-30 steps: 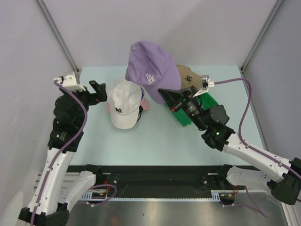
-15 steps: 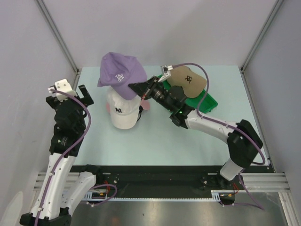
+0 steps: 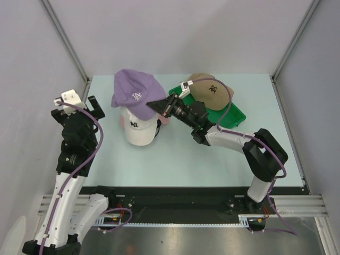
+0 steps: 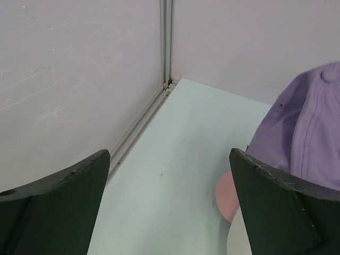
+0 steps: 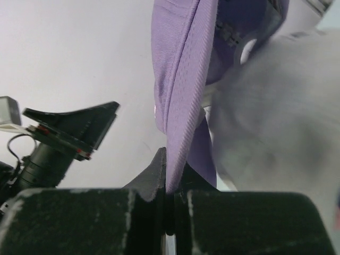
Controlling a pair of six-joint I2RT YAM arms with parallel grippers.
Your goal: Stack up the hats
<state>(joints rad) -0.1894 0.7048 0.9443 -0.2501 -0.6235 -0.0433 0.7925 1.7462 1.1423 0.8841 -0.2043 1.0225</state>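
My right gripper [image 3: 158, 105] is shut on the brim of the lavender hat [image 3: 135, 92] and holds it low over the white hat [image 3: 139, 127]. In the right wrist view the purple brim [image 5: 180, 95] is pinched between my jaws, with the white hat [image 5: 276, 117] beside it. A pink hat [image 3: 165, 119] pokes out under the white one; its edge shows in the left wrist view [image 4: 228, 195]. The tan hat [image 3: 212, 91] rests on the green tray [image 3: 234, 114]. My left gripper [image 3: 95, 108] is open and empty, left of the stack. No blue hat is visible.
The walls of the enclosure stand close on the left, back and right. The table's back left corner [image 4: 169, 85] lies ahead of my left gripper. The lavender hat's crown [image 4: 308, 138] fills the right of the left wrist view.
My right gripper has carried the lavender hat from above the tray leftward and down over the white hat. My left arm pulled back from the white hat to the left.
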